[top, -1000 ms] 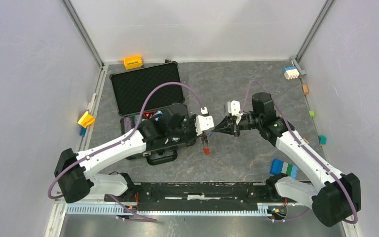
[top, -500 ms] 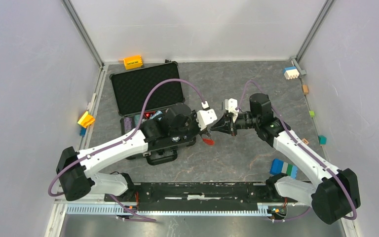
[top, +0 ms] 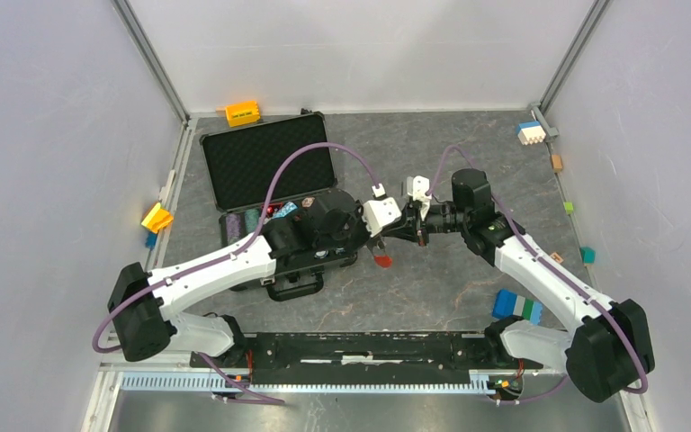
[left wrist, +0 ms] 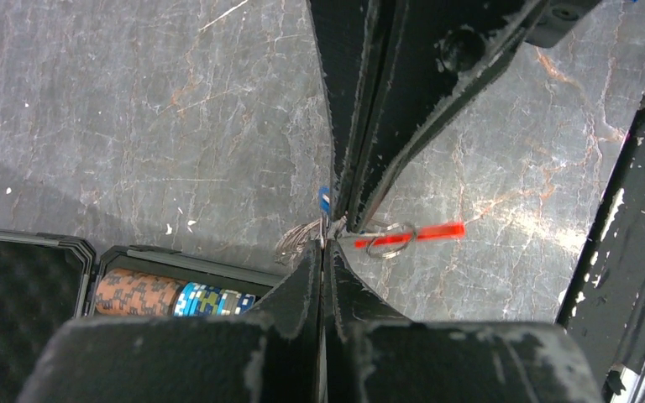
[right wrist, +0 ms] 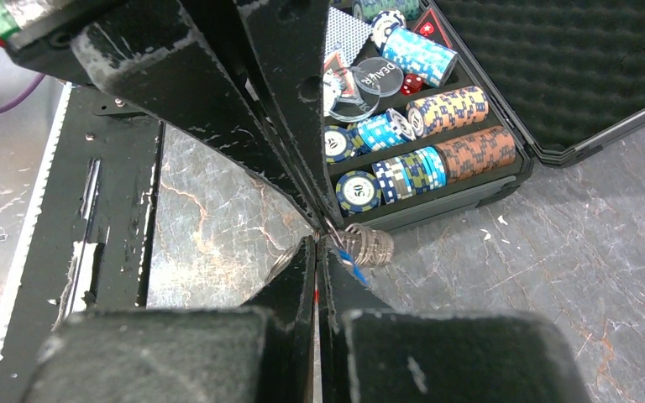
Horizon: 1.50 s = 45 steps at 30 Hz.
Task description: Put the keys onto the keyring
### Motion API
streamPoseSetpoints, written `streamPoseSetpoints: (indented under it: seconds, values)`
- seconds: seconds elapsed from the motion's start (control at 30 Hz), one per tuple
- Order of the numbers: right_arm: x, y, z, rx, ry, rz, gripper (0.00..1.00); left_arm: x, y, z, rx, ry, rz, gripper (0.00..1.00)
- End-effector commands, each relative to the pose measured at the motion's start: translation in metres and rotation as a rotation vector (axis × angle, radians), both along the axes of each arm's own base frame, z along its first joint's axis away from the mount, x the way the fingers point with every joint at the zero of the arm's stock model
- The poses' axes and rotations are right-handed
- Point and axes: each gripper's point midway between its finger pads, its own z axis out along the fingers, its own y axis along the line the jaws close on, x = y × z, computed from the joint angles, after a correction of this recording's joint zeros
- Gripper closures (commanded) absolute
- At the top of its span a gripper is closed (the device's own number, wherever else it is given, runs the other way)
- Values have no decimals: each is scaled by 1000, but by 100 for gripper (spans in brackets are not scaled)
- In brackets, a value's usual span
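Observation:
My left gripper (top: 381, 238) and right gripper (top: 398, 232) meet tip to tip above the table's middle. In the left wrist view the left gripper (left wrist: 323, 246) is shut on the keyring's silvery wire; its coil (left wrist: 299, 238), small ring (left wrist: 384, 242) and red strip (left wrist: 426, 230) hang at the tips. The red strip also shows from above (top: 381, 259). The right gripper (right wrist: 317, 240) is shut, with the blue-headed key (right wrist: 352, 261) sticking out at its tip beside the silvery coil (right wrist: 371, 245). The key's blue head also shows in the left wrist view (left wrist: 324, 200). Other keys cannot be told apart.
An open black case (top: 270, 160) with rows of poker chips (right wrist: 424, 166) lies just left of the grippers, under the left arm. Loose blocks lie around the edges: orange (top: 243, 112), yellow (top: 157, 217), white-blue (top: 529, 132), blue-green (top: 517, 306).
Both grippers have moved only slightly. Their tips now touch. The red strip shifted slightly with the left gripper.

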Motion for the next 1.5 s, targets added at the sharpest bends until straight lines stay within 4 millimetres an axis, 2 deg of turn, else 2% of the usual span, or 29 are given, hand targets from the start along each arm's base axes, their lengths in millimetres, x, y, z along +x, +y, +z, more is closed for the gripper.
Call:
streamPoseSetpoints:
  seconds: [0.0,0.5,0.7,1.07,1.47]
  values:
    - [1,2,1,12,-8,-3,100,6,-14,29,-84,-23,28,98]
    - [9,2,-1,5,24,-50,100,4,-16,25,-78,-19,19,98]
    - [11,3,5,22,6,-49,100,3,-15,24,-71,-24,14,98]
    - [7,6,7,37,30,-15,100,3,-17,23,-61,-36,6,98]
    - [19,-1,1,33,74,-71,100,2,-15,22,-52,-52,0,98]
